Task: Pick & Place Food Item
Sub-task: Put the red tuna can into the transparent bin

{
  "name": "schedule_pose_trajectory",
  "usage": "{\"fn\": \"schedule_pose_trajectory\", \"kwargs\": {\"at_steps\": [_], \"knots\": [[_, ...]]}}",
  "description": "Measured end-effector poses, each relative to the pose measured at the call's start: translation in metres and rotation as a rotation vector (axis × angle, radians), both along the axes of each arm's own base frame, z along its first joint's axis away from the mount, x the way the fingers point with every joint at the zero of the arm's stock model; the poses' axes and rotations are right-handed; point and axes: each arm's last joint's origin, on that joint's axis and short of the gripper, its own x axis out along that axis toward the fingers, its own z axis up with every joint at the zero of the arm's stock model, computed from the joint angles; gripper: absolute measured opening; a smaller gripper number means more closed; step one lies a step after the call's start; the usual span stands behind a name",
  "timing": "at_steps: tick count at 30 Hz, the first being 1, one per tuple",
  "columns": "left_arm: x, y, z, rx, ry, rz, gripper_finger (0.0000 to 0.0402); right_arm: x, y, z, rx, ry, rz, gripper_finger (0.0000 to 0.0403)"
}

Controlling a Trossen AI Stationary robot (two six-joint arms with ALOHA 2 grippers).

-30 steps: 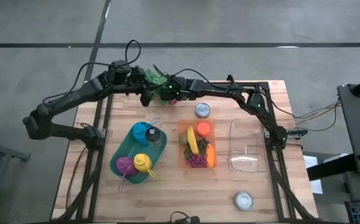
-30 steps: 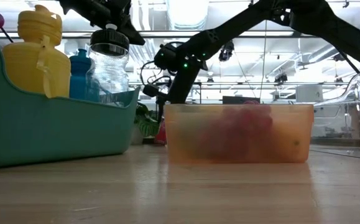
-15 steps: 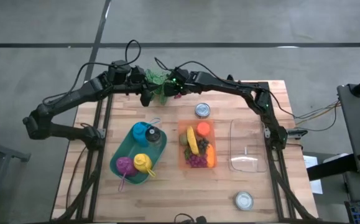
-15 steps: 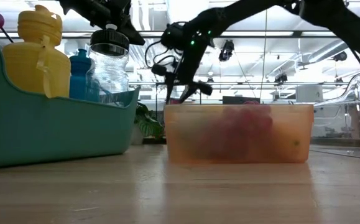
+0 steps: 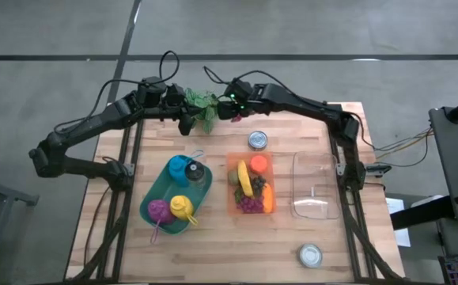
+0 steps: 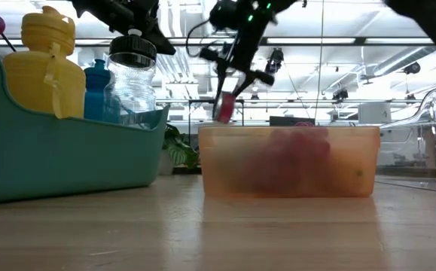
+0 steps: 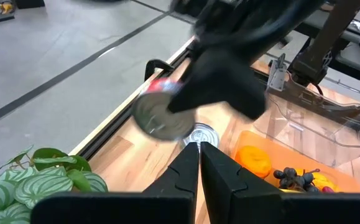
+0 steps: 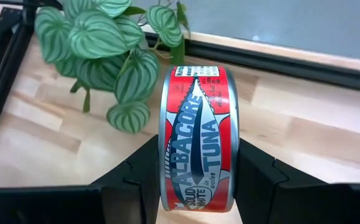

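A red tuna can point(image 8: 197, 140) labelled "Albacore Tuna" sits between the fingers of my right gripper point(image 5: 232, 112), above the table's far edge beside a leafy green plant point(image 5: 201, 103). The low view shows the can point(image 6: 225, 107) hanging below that gripper point(image 6: 236, 71). My left gripper point(image 7: 199, 163) is shut on nothing and hovers just left of the plant point(image 5: 187, 120). An orange bin point(image 5: 270, 168) of fruit and vegetables stands at mid-table. My right gripper pinches the tuna can by its two flat ends point(image 8: 163, 149), one finger point(image 8: 136, 171) on each end. The fingers slant downward from above. The can is turned on edge, its red label wall facing the wrist camera, and is lifted clear of the table.
A second can point(image 5: 258, 140) stands on the table right of the plant, a third point(image 5: 311, 254) near the front edge. A teal tray point(image 5: 151, 207) holds several bottles at the left. A clear open box point(image 5: 316, 186) lies right of the orange bin.
My right gripper has risen from the table beside the plant, carrying the tuna can up with it and drifting slightly toward the table's right. The can now hangs above the height of the orange bin's rim.
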Motion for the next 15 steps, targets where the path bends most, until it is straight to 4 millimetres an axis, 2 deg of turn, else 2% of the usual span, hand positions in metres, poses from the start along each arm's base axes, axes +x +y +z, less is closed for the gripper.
{"fn": "schedule_pose_trajectory", "kwargs": {"at_steps": [5, 12, 15], "knots": [[0.0, 0.0, 0.0, -0.002, 0.003, 0.0, 0.0022, -0.027, 0.027, 0.035, -0.067, 0.059, 0.007, 0.0143], [-0.001, 0.0, -0.001, -0.009, 0.013, 0.0, 0.0022, -0.081, 0.074, 0.08, -0.09, 0.16, 0.013, 0.0143], [-0.001, 0.0, -0.002, -0.011, 0.017, 0.0, 0.0022, -0.103, 0.095, 0.093, -0.103, 0.183, 0.0, 0.0143]]}}
